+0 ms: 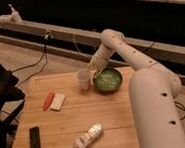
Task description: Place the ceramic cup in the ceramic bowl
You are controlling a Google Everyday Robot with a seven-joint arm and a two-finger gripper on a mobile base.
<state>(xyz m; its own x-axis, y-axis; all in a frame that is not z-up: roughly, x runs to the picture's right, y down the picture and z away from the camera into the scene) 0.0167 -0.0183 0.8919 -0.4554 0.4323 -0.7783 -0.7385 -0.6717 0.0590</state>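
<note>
The small white ceramic cup (83, 79) is upright near the far edge of the wooden table (101, 118), just left of the green ceramic bowl (108, 80). My gripper (91, 68) is at the end of the white arm, right beside and slightly above the cup's right side, between cup and bowl. The bowl's speckled inside shows and holds nothing.
A white bottle with a label (86, 137) lies on its side near the front. A black phone-like object (35, 138) lies at the front left. An orange item (48, 100) and a white block (58, 101) lie left of the cup. A dark chair (1, 99) stands at the left.
</note>
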